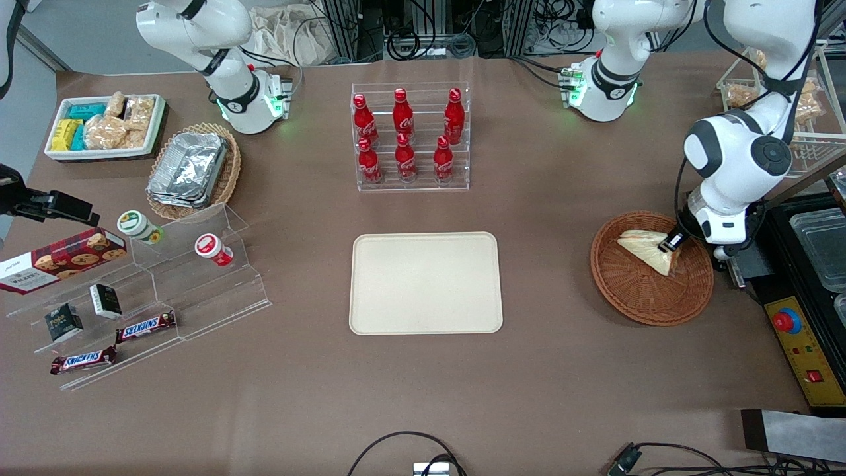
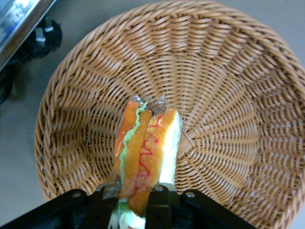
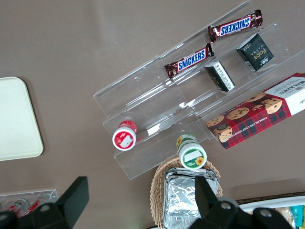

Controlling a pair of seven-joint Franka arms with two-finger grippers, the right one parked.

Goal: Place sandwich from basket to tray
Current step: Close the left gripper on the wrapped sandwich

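Note:
The sandwich (image 1: 642, 248), a wrapped pale wedge, is in the round reddish-brown wicker basket (image 1: 634, 294) toward the working arm's end of the table. My left gripper (image 1: 673, 243) reaches down into the basket and is shut on the sandwich's end. In the left wrist view the orange-red filling edge of the sandwich (image 2: 145, 148) runs between the two black fingers (image 2: 161, 206), which press on the wrap from both sides over the basket (image 2: 228, 95) floor. The gripper (image 2: 131, 200) holds it on edge. The cream tray (image 1: 425, 282) lies flat at the table's middle with nothing on it.
A clear rack of red cola bottles (image 1: 406, 135) stands farther from the camera than the tray. A black unit with a yellow panel and red button (image 1: 786, 322) sits close beside the basket. An acrylic shelf of snacks (image 1: 139, 291), a foil-container basket (image 1: 192, 170) and a white snack bin (image 1: 106, 125) lie toward the parked arm's end.

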